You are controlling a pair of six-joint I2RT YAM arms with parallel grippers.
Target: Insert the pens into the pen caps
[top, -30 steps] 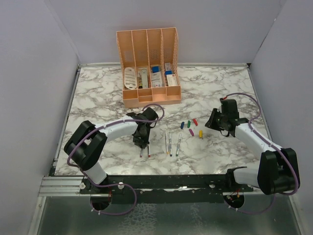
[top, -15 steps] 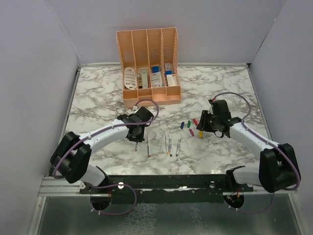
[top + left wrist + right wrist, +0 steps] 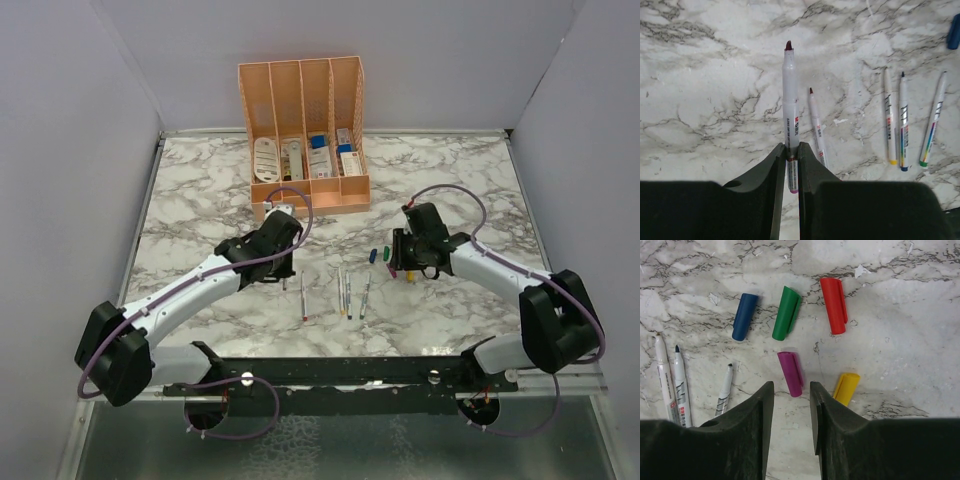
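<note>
Black plastic fingers of the left gripper (image 3: 791, 150) pinch a purple marker pen (image 3: 790, 100) near its tail. Its barrel runs straight ahead of the jaws, with the bare tip farthest out. Just right of it on the marble table (image 3: 700, 100) lies the red pen (image 3: 816, 127). Farther right the yellow pen (image 3: 888, 117), blue pen (image 3: 903, 120) and green pen (image 3: 934, 120) lie side by side.

The right gripper (image 3: 790, 386) stands narrowly parted and grips nothing. The purple cap (image 3: 790, 367) has its near end in the gap between the tips, and the yellow cap (image 3: 846, 388) lies just off the right finger. Beyond them, in a row, lie the blue cap (image 3: 745, 316), green cap (image 3: 786, 313) and red cap (image 3: 833, 305).

Only the top view shows the peach organiser (image 3: 300, 130), well past both grippers. Only the wrist views show the pinch and the gap.
</note>
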